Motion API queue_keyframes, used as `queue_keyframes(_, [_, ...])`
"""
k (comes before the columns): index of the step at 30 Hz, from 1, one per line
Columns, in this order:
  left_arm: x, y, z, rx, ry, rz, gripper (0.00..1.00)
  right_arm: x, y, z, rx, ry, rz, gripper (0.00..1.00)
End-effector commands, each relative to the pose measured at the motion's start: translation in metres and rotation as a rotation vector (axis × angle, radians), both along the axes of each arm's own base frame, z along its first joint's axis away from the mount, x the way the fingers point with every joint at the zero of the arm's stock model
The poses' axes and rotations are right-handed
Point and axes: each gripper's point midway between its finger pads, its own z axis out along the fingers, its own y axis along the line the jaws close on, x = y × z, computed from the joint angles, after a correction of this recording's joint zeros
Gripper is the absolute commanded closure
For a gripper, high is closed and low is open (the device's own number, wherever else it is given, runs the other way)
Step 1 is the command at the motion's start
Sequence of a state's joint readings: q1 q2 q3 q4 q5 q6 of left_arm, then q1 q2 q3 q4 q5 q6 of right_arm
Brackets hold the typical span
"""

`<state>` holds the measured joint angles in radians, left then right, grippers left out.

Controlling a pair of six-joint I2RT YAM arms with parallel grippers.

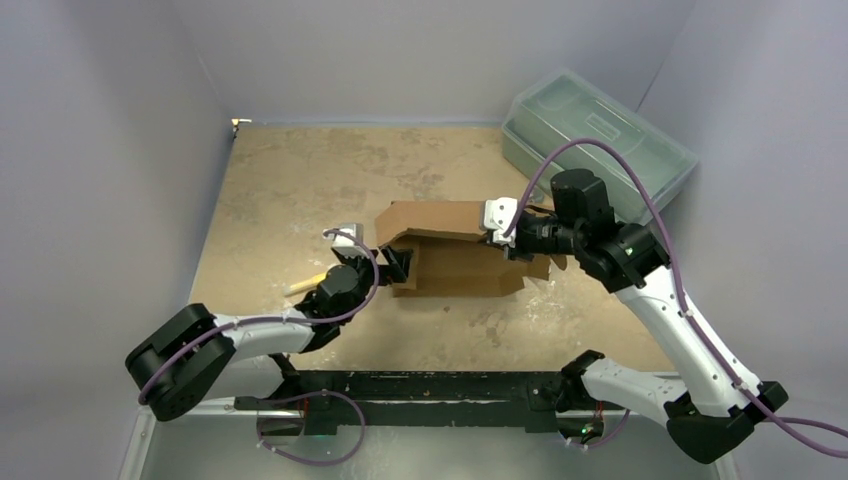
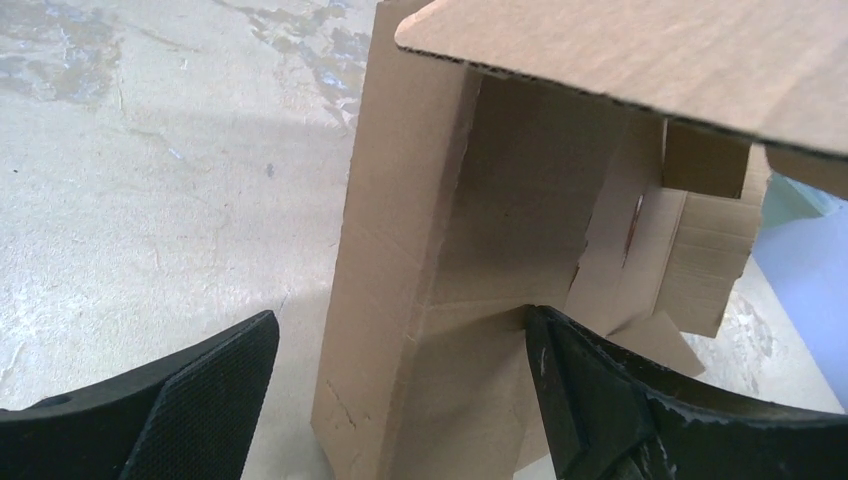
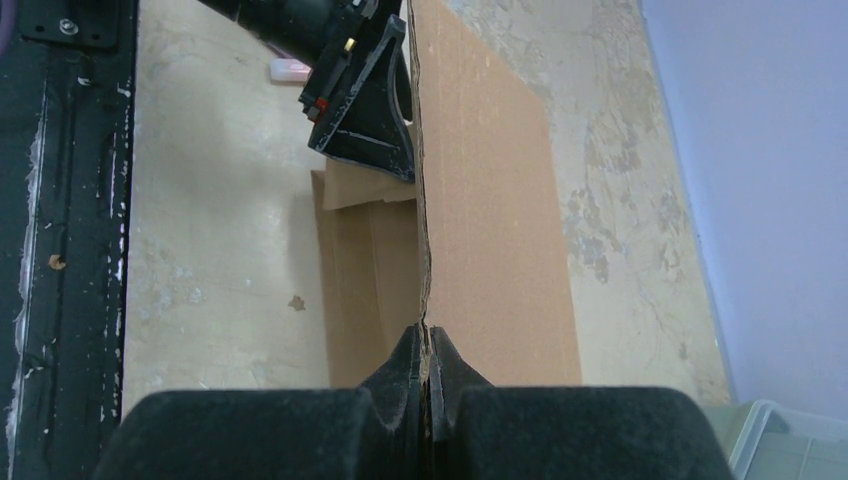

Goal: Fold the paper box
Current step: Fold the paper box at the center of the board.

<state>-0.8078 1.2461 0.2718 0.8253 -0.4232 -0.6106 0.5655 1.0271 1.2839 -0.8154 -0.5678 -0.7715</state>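
Note:
The paper box (image 1: 455,255) is brown corrugated cardboard, partly formed, in the middle of the table. Its lid flap (image 1: 432,220) is raised. My right gripper (image 1: 497,232) is shut on the right edge of that lid, which shows edge-on between the pads in the right wrist view (image 3: 427,345). My left gripper (image 1: 395,265) is open at the box's left end. In the left wrist view its fingers (image 2: 590,390) straddle the left side wall (image 2: 400,300), with the right finger inside the box and the left finger (image 2: 190,400) outside.
A translucent grey-green plastic toolbox (image 1: 600,140) stands at the back right, close behind my right arm. A small pale stick-like object (image 1: 303,286) lies on the table beside my left wrist. Grey walls close in the table on three sides.

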Motion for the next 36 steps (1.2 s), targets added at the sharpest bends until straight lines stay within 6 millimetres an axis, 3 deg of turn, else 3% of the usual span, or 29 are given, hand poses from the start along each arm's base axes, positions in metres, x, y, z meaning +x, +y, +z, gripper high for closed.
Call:
queue_keyframes(1, [-0.001,0.011,0.014,-0.019,-0.007,0.063,0.06,0.000,0.010,0.014,0.063,-0.025,0.017,1.00])
queue_keyframes(11, [-0.009,0.009,0.008,0.005,0.034,0.019,0.01,0.005,0.011,0.016,0.069,-0.028,-0.006,1.00])
queue_keyframes(20, [-0.013,0.004,0.024,-0.037,0.025,-0.011,0.01,0.013,0.010,0.023,0.058,-0.066,-0.028,1.00])
queue_keyframes(31, [0.017,0.011,0.018,0.048,0.053,0.086,0.01,0.023,0.010,0.064,0.044,-0.200,-0.034,1.00])
queue_keyframes(36, [0.029,0.005,0.031,0.030,0.040,0.066,0.01,0.031,0.008,0.073,0.027,-0.251,-0.062,1.00])
